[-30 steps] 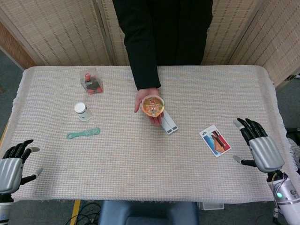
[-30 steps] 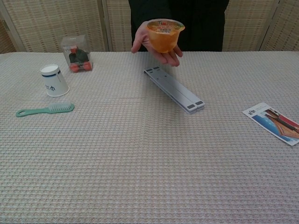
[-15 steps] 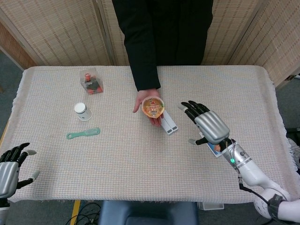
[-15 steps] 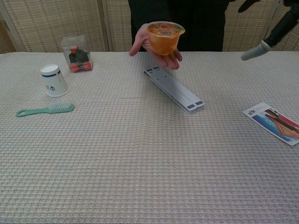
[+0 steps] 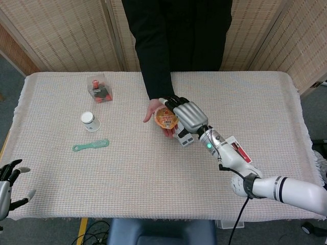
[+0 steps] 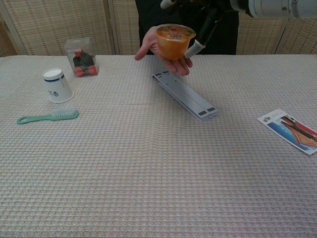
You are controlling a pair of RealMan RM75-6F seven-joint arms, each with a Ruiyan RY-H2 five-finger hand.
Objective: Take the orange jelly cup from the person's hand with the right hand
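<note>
Orange jelly cup first: in the head view we see it sitting upright on the person's hand, which is held palm up over the middle of the tabletop, its printed lid facing up at the camera. Our right hand is just beside the cup on its right, fingers apart and reaching around the far side; whether any of them touch the cup we cannot tell from here, and we judge nothing is gripped yet. Our left hand hangs off the near left corner, fingers spread and holding nothing. We judge the step to be the final approach to the grasp. Next, we think, the fingers must close around the cup's wall without pressing on the person's palm, then lift it straight up.

From the chest view, the jelly cup stands with its wide lidded mouth on top and its narrower base down on the person's hand, so its axis runs vertically, raised above the grey folded stand lying on the tabletop. Our right hand shows only partly behind and to the right of the cup, one pale fingertip close by its rim, apparently not closed on it.
</note>
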